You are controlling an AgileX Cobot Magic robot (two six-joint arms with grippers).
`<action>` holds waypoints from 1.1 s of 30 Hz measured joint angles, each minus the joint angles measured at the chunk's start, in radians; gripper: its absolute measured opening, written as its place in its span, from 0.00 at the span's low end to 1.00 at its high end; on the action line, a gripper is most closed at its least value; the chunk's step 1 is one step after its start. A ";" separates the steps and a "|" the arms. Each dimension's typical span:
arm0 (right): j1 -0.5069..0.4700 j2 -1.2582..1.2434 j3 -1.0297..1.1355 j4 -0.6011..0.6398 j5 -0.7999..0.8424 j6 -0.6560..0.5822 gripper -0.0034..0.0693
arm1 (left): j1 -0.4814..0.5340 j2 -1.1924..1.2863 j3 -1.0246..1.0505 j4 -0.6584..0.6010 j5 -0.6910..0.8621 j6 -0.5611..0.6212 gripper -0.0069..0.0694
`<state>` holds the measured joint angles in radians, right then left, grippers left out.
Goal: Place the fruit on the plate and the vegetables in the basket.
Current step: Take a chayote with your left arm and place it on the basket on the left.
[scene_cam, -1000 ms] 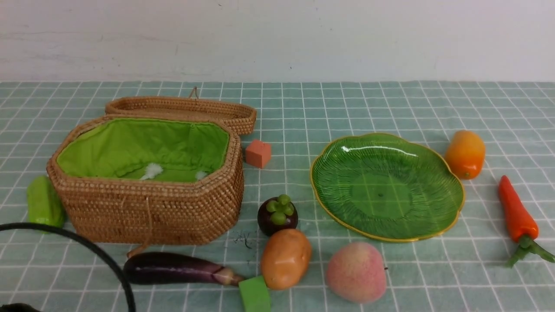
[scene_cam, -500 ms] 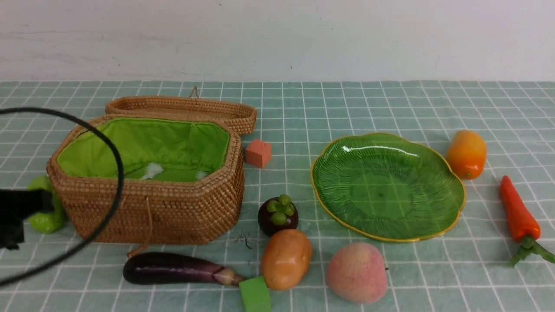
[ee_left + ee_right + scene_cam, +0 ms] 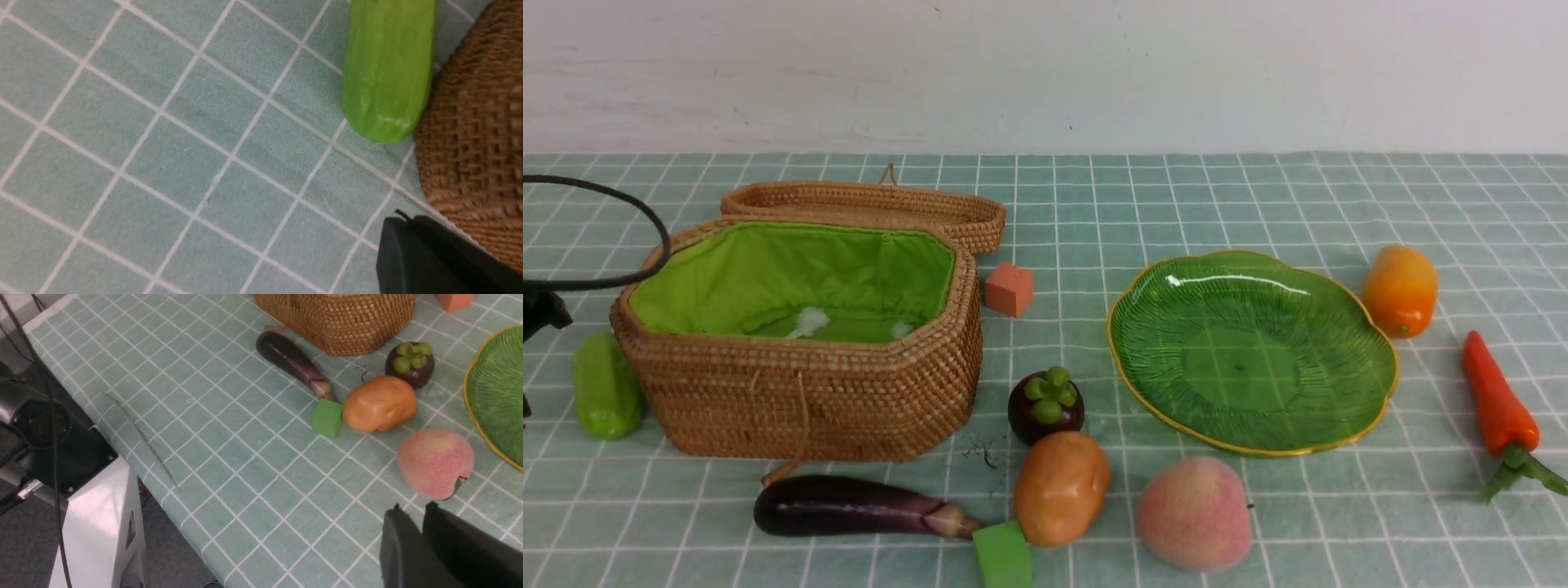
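The green cucumber (image 3: 606,384) (image 3: 388,69) lies on the cloth against the left side of the wicker basket (image 3: 809,400) (image 3: 474,130). My left gripper (image 3: 404,218) is shut and empty, a little short of the cucumber's end. The eggplant (image 3: 849,506), potato (image 3: 1062,487), mangosteen (image 3: 1045,406) and peach (image 3: 1194,513) lie at the front middle. The green plate (image 3: 1241,447) holds nothing. Right of it are the mango (image 3: 1399,291) and carrot (image 3: 1496,400). My right gripper (image 3: 412,508) is shut and empty, well short of the peach (image 3: 435,463).
The basket's lid (image 3: 866,204) lies open behind it. A salmon cube (image 3: 1009,288) sits right of the basket, and a green cube (image 3: 1003,555) touches the potato. A black cable (image 3: 645,220) loops at the far left. The table's edge (image 3: 135,465) shows in the right wrist view.
The left arm and its cable have swung up along the left edge of the front view, uncovering the cucumber. No fruit or vegetable has moved.
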<state>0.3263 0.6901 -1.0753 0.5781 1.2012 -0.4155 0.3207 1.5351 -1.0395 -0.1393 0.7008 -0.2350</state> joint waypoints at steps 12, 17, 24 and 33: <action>0.001 0.000 -0.002 0.018 -0.064 -0.020 0.17 | 0.019 0.223 -0.073 -0.181 -0.193 0.182 0.70; 0.001 0.000 -0.002 0.047 -0.076 -0.021 0.17 | 0.019 0.265 -0.075 -0.184 -0.291 0.189 0.79; 0.001 0.000 -0.002 0.057 -0.082 -0.021 0.17 | 0.019 0.301 -0.077 -0.226 -0.357 0.235 0.79; 0.001 0.000 -0.002 0.062 -0.082 -0.021 0.17 | 0.020 0.317 -0.086 -0.296 -0.376 0.318 0.79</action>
<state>0.3275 0.6901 -1.0777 0.6396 1.1192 -0.4365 0.3409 1.8517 -1.1253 -0.4358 0.3245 0.0829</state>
